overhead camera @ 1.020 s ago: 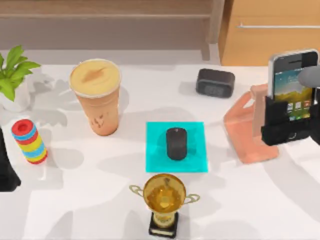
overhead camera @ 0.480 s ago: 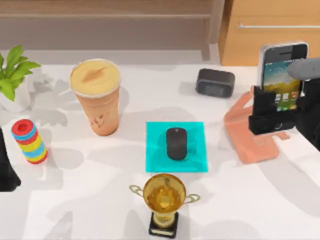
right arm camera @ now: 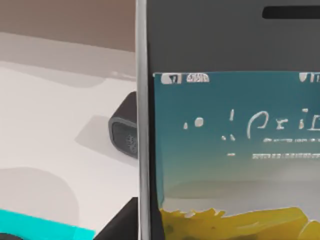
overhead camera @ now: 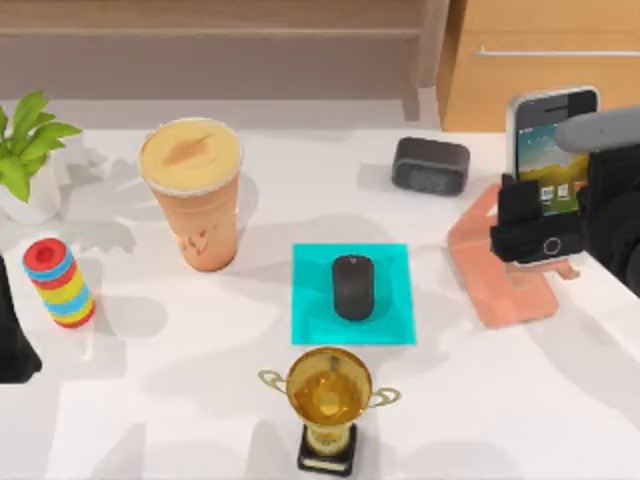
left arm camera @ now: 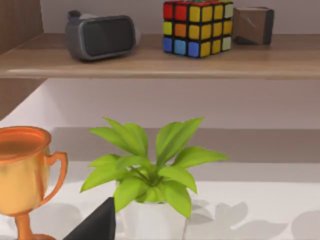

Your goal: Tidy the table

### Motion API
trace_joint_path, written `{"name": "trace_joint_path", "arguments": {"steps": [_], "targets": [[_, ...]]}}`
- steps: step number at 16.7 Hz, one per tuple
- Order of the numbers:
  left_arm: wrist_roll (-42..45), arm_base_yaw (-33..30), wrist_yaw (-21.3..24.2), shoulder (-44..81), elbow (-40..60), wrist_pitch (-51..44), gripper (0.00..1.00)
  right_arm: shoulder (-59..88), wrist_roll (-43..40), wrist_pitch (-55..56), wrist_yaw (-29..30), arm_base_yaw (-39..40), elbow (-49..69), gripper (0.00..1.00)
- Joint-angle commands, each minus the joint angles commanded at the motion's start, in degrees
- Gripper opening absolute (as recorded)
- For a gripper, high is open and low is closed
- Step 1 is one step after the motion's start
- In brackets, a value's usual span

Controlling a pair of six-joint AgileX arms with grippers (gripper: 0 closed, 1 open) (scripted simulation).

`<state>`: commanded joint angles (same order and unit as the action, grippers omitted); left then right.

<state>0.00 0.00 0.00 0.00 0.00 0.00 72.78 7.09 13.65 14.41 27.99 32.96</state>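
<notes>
- trophy [overhead camera: 328, 400] sits nearest, at the front edge of the table [overhead camera: 180, 390], looks top-heavy on a small black base so I'd guess it tips easy
- just behind it the mouse [overhead camera: 352, 286] lies in the middle of the cyan mat [overhead camera: 390, 262], small and light, probably slick on top
- far left, the left gripper [overhead camera: 12, 345] is parked at the table's edge beside the ring stack [overhead camera: 60, 283], can't tell how its fingers are set
- over on the right the right gripper [overhead camera: 535, 225] is clamped on the lower part of the phone [overhead camera: 548, 150], holding it upright with the screen facing the camera, right at the pink stand [overhead camera: 500, 275]
- phone should be stiff, thin, glassy and slippery, so gripping the side edges low down like this seems the sane way, and I'd go gentle on the screen
- can't tell if it's already touching the stand or just above it
- right arm reaches in from the right edge, wrist roughly level
- further back: cup [overhead camera: 192, 190], plant [overhead camera: 28, 150], little clock [overhead camera: 430, 165], then the cabinet [overhead camera: 540, 70] behind the table
</notes>
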Motion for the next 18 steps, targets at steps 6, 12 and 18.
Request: {"name": "trace_joint_path", "arguments": {"steps": [6,12,18], "targets": [[0.0,0.0,0.0,0.0,0.0,0.0,1.00,0.0,0.0,0.0,0.0,0.0,0.0,0.38],[0.0,0.0,0.0,0.0,0.0,0.0,1.00,0.0,0.0,0.0,0.0,0.0,0.0,0.83],[0.0,0.0,0.0,0.0,0.0,0.0,1.00,0.0,0.0,0.0,0.0,0.0,0.0,1.00]]}}
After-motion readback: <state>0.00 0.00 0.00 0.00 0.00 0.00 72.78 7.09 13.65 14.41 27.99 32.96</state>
